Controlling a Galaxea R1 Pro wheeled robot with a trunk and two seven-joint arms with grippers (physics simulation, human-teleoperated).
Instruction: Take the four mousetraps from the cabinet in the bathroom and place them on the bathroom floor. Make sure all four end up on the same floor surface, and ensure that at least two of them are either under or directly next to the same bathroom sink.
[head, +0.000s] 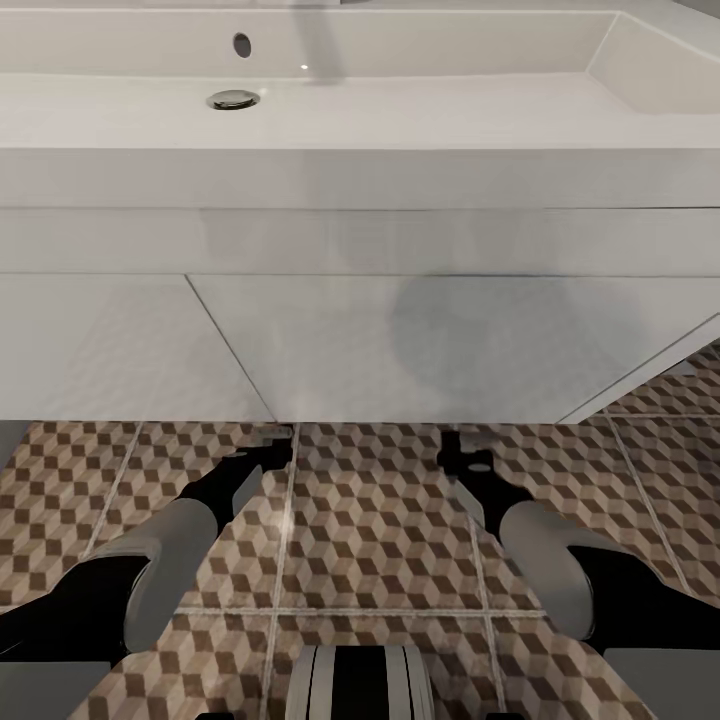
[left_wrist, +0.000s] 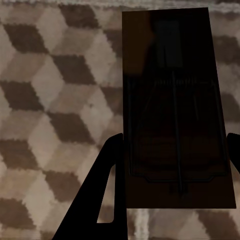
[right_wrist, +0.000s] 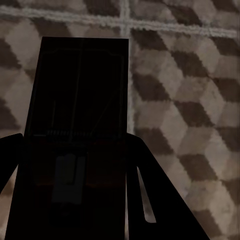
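Below the front edge of the wide white rectangular sink (head: 360, 130), your left gripper (left_wrist: 172, 165) and right gripper (right_wrist: 75, 165) each clamp a flat brown wooden mousetrap (left_wrist: 175, 100) above the cube-patterned tiled bathroom floor (head: 380, 520). Placement step: lower, then release.

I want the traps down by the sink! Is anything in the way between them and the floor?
Nothing visible. Each claw, left and right, grips a mousetrap above bare bathroom floor, right beside the sink.

Bathroom: white sink (head: 400, 130), cube-patterned floor tiles (head: 380, 520).
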